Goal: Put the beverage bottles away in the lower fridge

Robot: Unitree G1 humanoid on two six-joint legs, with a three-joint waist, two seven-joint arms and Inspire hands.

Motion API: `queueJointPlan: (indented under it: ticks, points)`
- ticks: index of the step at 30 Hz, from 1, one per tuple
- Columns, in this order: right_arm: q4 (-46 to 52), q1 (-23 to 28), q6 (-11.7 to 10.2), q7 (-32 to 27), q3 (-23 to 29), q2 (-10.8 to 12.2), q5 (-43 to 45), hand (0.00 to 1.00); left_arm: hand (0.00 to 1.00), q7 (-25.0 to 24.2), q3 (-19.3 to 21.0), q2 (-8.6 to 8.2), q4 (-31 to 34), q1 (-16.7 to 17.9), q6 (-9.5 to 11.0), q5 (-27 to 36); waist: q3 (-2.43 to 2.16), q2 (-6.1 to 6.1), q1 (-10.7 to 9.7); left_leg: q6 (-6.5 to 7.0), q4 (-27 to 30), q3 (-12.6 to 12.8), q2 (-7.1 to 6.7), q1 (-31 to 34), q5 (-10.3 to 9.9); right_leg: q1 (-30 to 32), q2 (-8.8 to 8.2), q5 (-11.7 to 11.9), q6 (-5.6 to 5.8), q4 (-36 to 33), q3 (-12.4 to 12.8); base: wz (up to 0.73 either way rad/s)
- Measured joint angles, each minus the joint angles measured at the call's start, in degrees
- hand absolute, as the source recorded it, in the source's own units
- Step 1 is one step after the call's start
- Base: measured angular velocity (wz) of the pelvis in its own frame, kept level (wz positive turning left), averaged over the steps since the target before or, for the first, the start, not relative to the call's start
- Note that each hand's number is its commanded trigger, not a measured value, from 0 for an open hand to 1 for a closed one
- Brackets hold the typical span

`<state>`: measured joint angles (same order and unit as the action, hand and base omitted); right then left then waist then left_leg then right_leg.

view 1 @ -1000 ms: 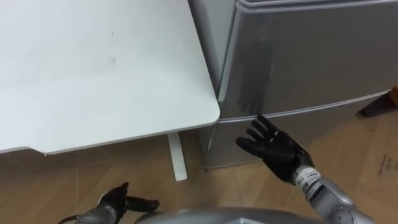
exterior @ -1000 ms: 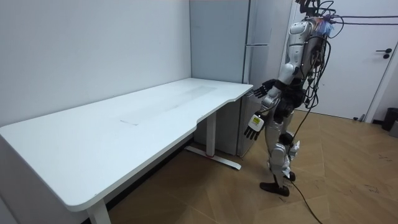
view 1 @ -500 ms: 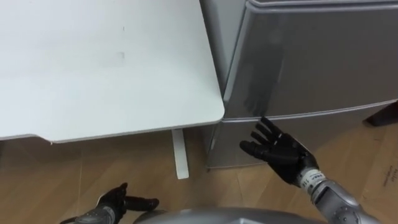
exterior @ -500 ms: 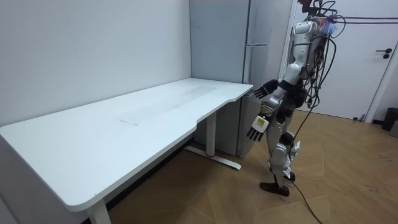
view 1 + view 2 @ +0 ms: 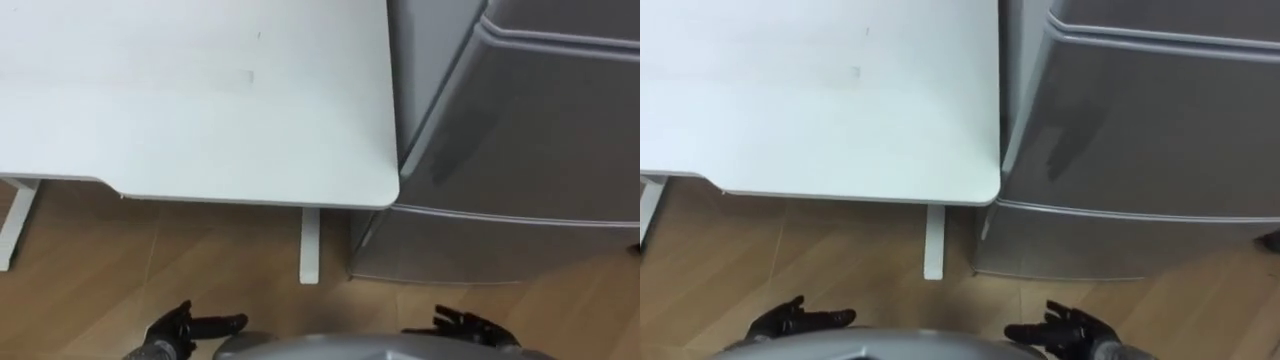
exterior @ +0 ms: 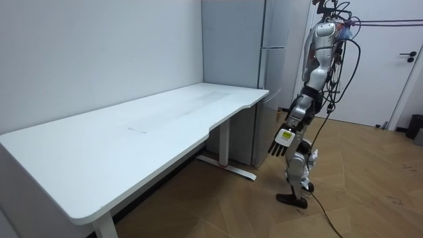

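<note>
While the robot is standing before the fridge (image 5: pixel 540 140), both hands are hanging low, nearest the camera. The left hand (image 5: pixel 180 328) is hovering over the floor (image 5: pixel 90 260), well left of the fridge, with its fingers spread and relaxed, holding nothing. The right hand (image 5: pixel 1068 327) is hovering just in front of the fridge's lower door (image 5: pixel 1120 245), likewise spread and holding nothing. Both the lower door and the upper door (image 5: pixel 1160 120) are sitting closed. The table (image 5: pixel 200 110) is standing immediately left of the fridge, its rounded corner lying close beside the fridge's side.
</note>
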<state>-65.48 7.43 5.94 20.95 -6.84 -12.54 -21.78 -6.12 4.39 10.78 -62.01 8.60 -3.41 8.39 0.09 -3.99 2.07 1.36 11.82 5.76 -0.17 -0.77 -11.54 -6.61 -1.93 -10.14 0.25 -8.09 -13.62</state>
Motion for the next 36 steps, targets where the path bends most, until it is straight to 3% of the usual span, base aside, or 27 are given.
queueJointPlan:
  ticks: [5, 20, 26, 36]
  points:
    - [-2.6, -0.7, 0.4, -0.8, 1.3, 0.8, 0.0, 0.0, 0.0, 0.4, 0.2, -0.05, -0.3, 0.2, 0.0, 0.0, 0.04, 0.12, 0.0, 0.02, 0.0, -1.5, -0.31, 0.1, 0.0, -0.7, -0.1, 0.0, 0.0, 0.2, -0.6, 0.14]
    - [-7.6, 0.0, 0.4, -3.3, 9.5, 3.0, -4.0, 0.0, 0.0, 1.0, 4.2, -1.34, 0.2, 1.2, -1.1, -4.4, -0.06, 1.22, -1.2, 0.03, -0.4, -1.4, -0.42, -1.3, 0.0, -1.9, -0.18, 0.0, 0.0, 0.3, -0.5, 0.0]
    - [-8.5, 0.3, 0.4, -4.1, 12.3, 3.0, -5.2, 0.0, 0.0, 1.0, 4.4, -1.47, 0.1, 1.4, -2.2, -7.3, -0.14, 2.49, -2.1, 0.04, -0.5, -0.5, -0.34, -1.7, 0.0, -1.5, -0.17, -0.1, 0.09, 0.3, 0.9, -0.08]
    - [-8.9, 0.2, 0.5, -5.5, 12.8, 2.9, -4.9, 0.0, 0.0, 1.0, 4.7, -1.71, 0.1, 1.0, -3.3, -11.4, -0.25, 2.53, -2.3, 0.04, -0.2, 0.8, -0.18, -1.8, 0.0, -1.0, -0.1, -0.2, 0.07, 0.4, 2.6, -0.07]
